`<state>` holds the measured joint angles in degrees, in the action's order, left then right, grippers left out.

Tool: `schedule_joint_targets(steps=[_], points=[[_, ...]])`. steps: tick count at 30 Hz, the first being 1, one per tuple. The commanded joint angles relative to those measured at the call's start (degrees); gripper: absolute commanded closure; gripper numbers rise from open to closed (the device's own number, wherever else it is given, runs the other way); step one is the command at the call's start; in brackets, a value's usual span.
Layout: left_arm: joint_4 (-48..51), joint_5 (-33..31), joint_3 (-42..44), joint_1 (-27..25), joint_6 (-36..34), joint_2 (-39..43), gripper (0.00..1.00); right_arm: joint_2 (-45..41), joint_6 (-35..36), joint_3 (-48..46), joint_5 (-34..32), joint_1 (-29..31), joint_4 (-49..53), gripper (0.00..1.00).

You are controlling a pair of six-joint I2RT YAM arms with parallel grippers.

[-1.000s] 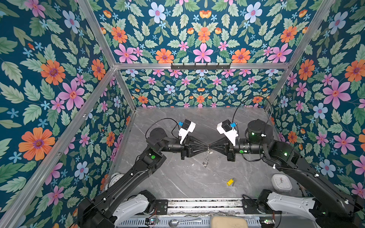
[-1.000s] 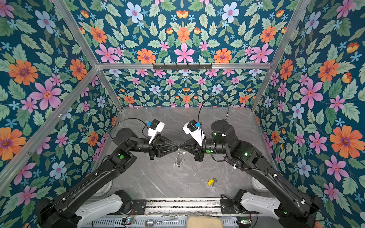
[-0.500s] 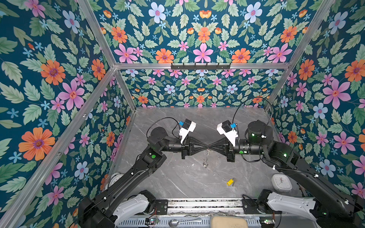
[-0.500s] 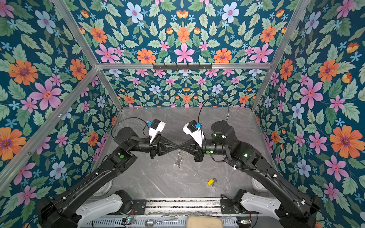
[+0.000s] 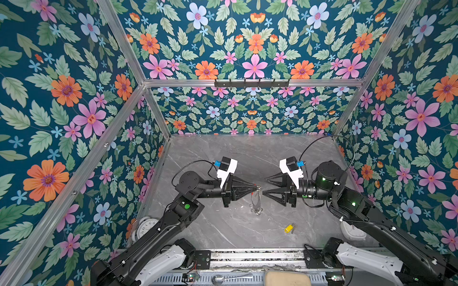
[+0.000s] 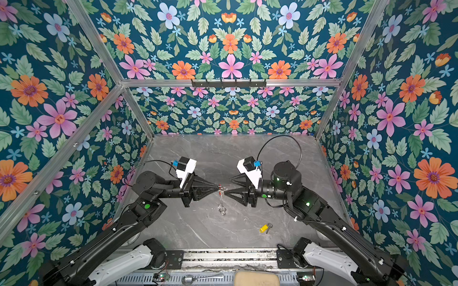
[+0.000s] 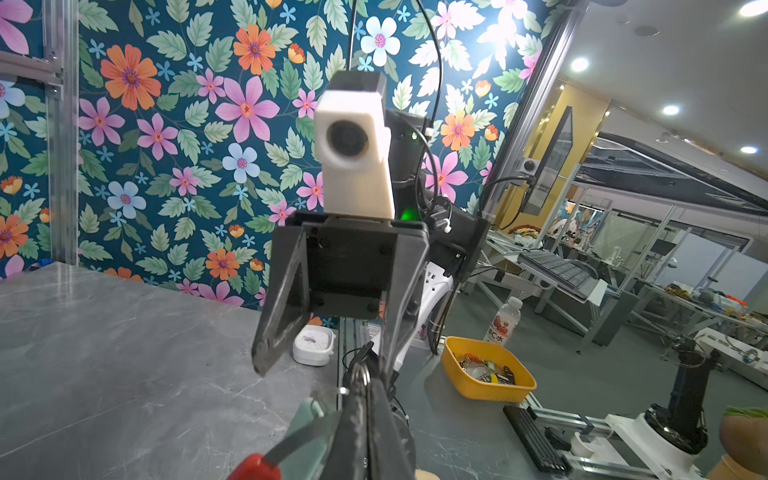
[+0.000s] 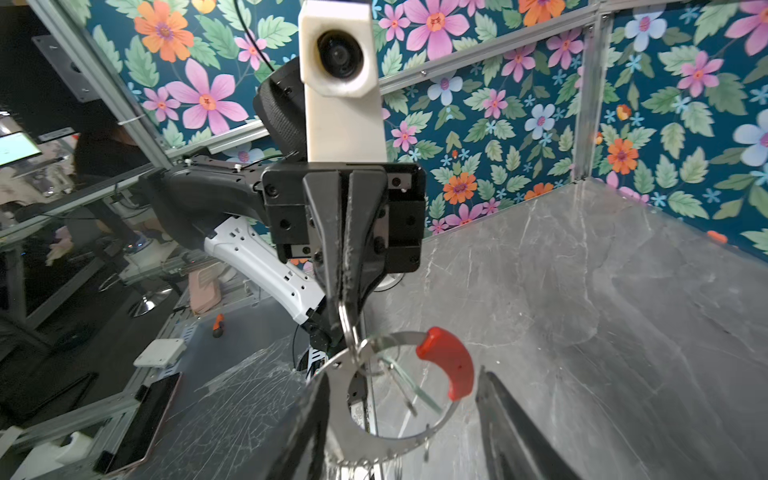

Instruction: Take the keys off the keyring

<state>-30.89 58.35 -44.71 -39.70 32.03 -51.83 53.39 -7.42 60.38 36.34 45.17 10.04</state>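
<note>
The keyring [image 5: 256,201] [image 6: 221,203], a thin grey hoop with a red sleeve [image 8: 449,365], hangs above the middle of the table. My left gripper [image 5: 255,185] [image 8: 347,309] is shut on a small split ring [image 7: 365,374] at the hoop's top. A key with a pale mint tag [image 7: 309,417] dangles by the hoop. My right gripper [image 5: 264,185] [image 8: 409,419] faces the left gripper and is open, a finger on each side of the hoop. I cannot tell whether either finger touches the hoop. A yellow-tagged key [image 5: 288,227] [image 6: 264,227] lies loose on the table at the front right.
A white clock [image 5: 146,226] lies at the front left by the left arm, and a white object [image 5: 349,230] sits under the right arm. A spoon [image 5: 230,277] and a beige pad [image 5: 287,278] rest on the front rail. The floral walls [image 5: 251,116] close three sides.
My right gripper has opened and let go of the ring, its tips drawing slightly back to the right. The left gripper has closed, and the keyring now hangs from it alone.
</note>
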Motion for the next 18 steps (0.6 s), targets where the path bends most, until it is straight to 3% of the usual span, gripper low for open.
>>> schedule_joint_targets(steps=[1, 5, 11, 14, 18], points=[[-5.39, -0.69, 0.21, -0.01, 1.00, 0.48, 1.00, 0.23, -1.63, -1.10, 4.85, -0.07, -5.13, 0.43], [-6.78, -0.75, 0.23, 0.06, 1.72, 0.46, 1.00, 1.09, -2.28, -2.27, 7.20, -0.04, -6.95, 0.47], [-7.70, -2.35, 0.67, 0.05, 1.85, 0.68, 1.00, 2.26, -3.03, -2.02, 9.02, -0.08, -8.08, 0.67], [-9.25, -2.53, 1.35, 0.02, 2.43, 0.60, 1.00, 2.59, -3.48, -2.02, 8.63, -0.04, -8.88, 0.71], [-10.24, -2.78, 1.76, 0.01, 2.88, 0.59, 1.00, 3.08, -3.72, -1.49, 7.70, -0.07, -8.91, 0.90]])
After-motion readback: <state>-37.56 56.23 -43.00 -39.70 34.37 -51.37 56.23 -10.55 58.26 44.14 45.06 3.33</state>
